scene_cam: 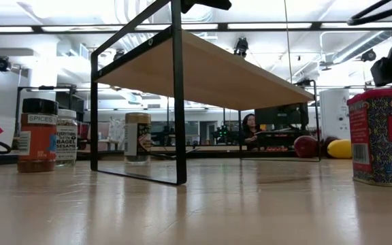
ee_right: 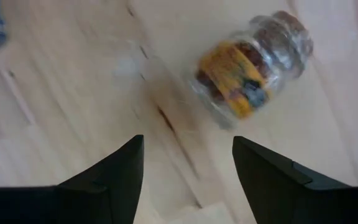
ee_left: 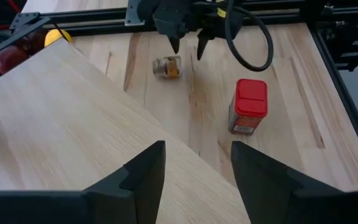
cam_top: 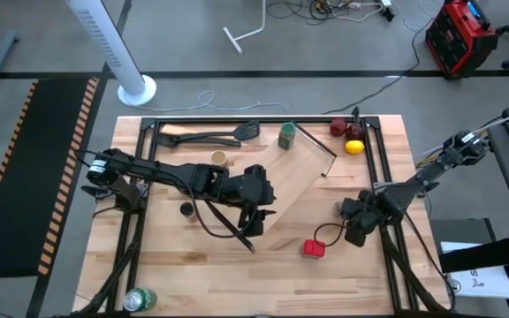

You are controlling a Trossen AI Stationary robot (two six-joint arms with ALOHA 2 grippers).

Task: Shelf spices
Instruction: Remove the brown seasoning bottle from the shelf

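Shaker (ee_right: 253, 68) lying on its side on the table (cam_top: 343, 274), around 1 o'clock from the right gripper (ee_right: 188, 180), which hangs wide open and empty

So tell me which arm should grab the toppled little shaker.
Right. The right hand hangs open directly over the toppled shaker, while the left hand sits over the shelf.

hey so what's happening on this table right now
A two-armed robot is putting spices on a small wooden shelf. The right claw hangs open just over a little clear shaker lying on its side on the table, not gripping it. The left claw is open over the shelf board. The green jar stands on the shelf; the red tin waits on the table.
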